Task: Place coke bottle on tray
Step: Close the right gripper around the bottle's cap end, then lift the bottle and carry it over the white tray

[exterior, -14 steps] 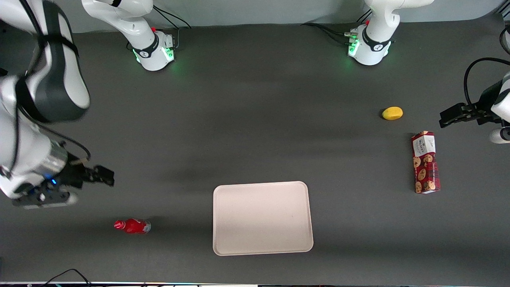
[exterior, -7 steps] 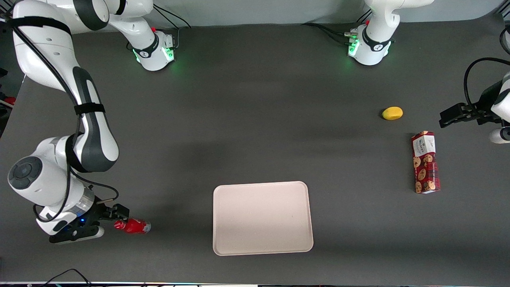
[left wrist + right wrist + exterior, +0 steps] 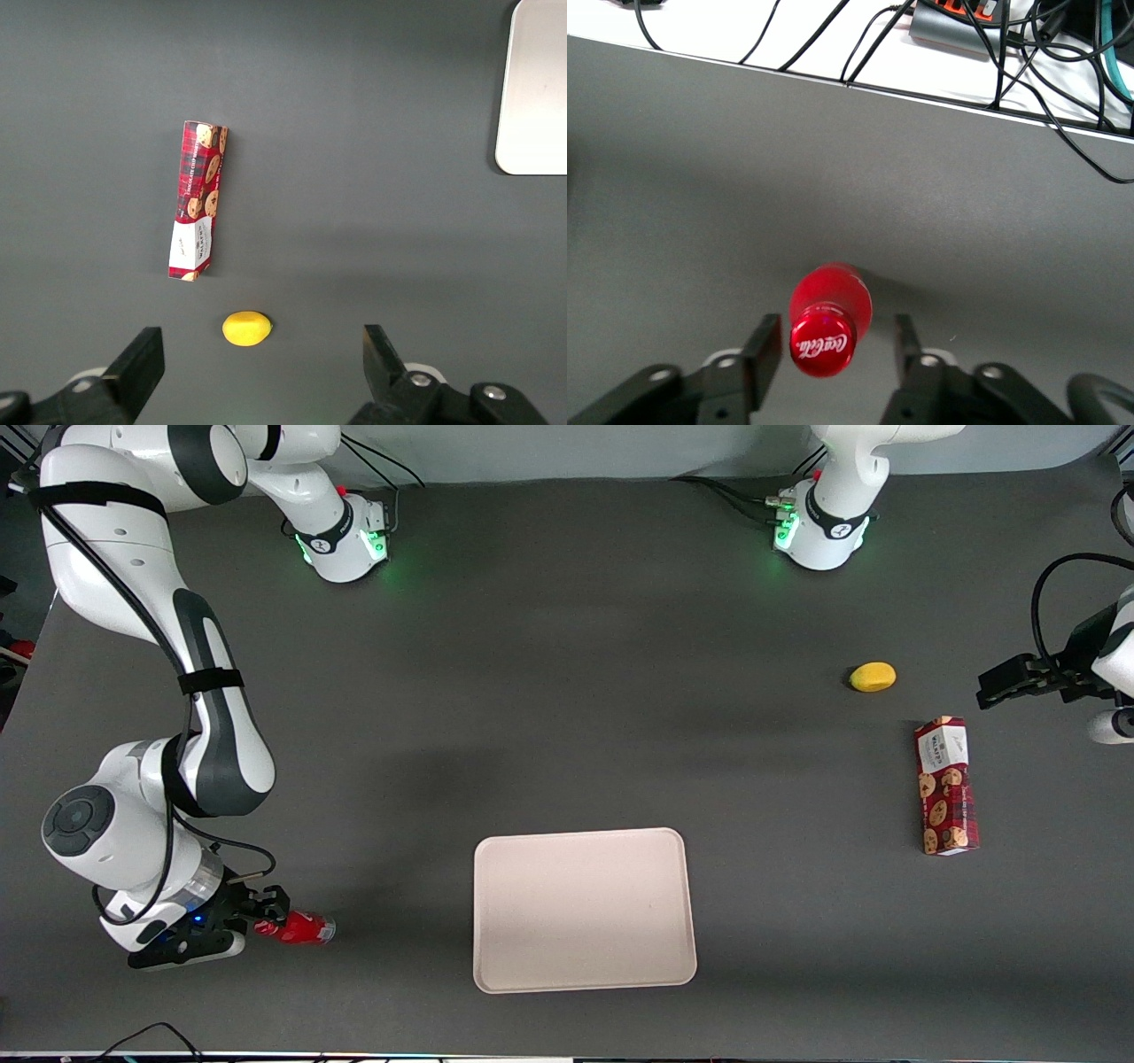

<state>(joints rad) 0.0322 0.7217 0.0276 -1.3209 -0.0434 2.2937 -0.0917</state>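
Observation:
The coke bottle [image 3: 301,927] stands upright on the dark table, near the front edge at the working arm's end, its red cap toward my gripper. In the right wrist view the cap [image 3: 822,341] with white script points at the camera. My gripper [image 3: 266,918] is well above the table at the cap end, partly open, with a finger [image 3: 764,348] on each side of the cap and gaps between them; it also shows in the right wrist view [image 3: 834,348]. The pale cream tray [image 3: 496,965] lies flat beside the bottle, toward the table's middle, and is bare.
A red patterned cookie box [image 3: 945,786] and a yellow lemon-like fruit [image 3: 872,677] lie toward the parked arm's end; both show in the left wrist view, the box [image 3: 196,200] and the fruit [image 3: 246,328]. Cables [image 3: 992,62] lie past the table's front edge.
My gripper has come down from above the table toward the front edge and reached the bottle's cap end, then edged a little farther over the cap. The bottle has not moved.

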